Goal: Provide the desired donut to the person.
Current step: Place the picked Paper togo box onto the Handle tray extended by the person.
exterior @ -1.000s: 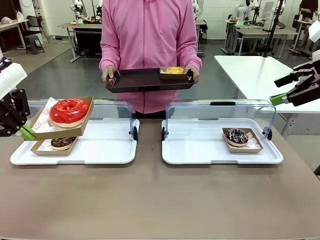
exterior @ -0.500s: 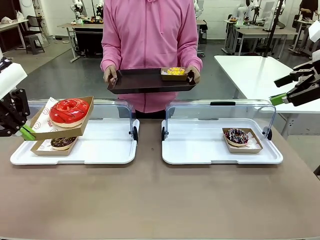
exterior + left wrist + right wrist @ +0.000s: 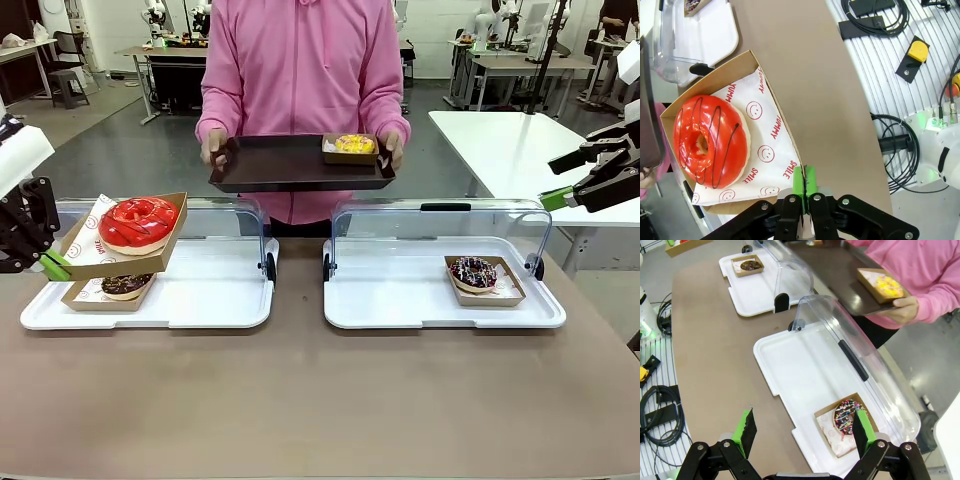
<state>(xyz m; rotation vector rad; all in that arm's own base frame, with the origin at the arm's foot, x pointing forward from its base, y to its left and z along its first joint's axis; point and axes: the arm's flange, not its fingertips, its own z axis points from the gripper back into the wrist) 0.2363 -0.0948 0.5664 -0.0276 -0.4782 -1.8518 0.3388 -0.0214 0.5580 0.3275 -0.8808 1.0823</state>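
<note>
One red-glazed donut (image 3: 137, 222), likely soft and sticky, lies in a flimsy cardboard boat (image 3: 115, 270); your left gripper (image 3: 804, 172) clamps the boat's rim, right gripper (image 3: 806, 432) spread, empty.

Side by side on the desk (image 3: 300, 400) lie a left tray (image 3: 210, 300) and a right tray (image 3: 390, 295). A lower box (image 3: 105, 292) sits at the left tray's left end, with a raised box (image 3: 125, 262) just over it in the left claw (image 3: 52, 266). A third box (image 3: 505, 297) sits at the right tray's right end, and behind, the person (image 3: 300, 70) holds a flat tray (image 3: 280, 160) bearing a small box (image 3: 352, 148) at its right.
</note>
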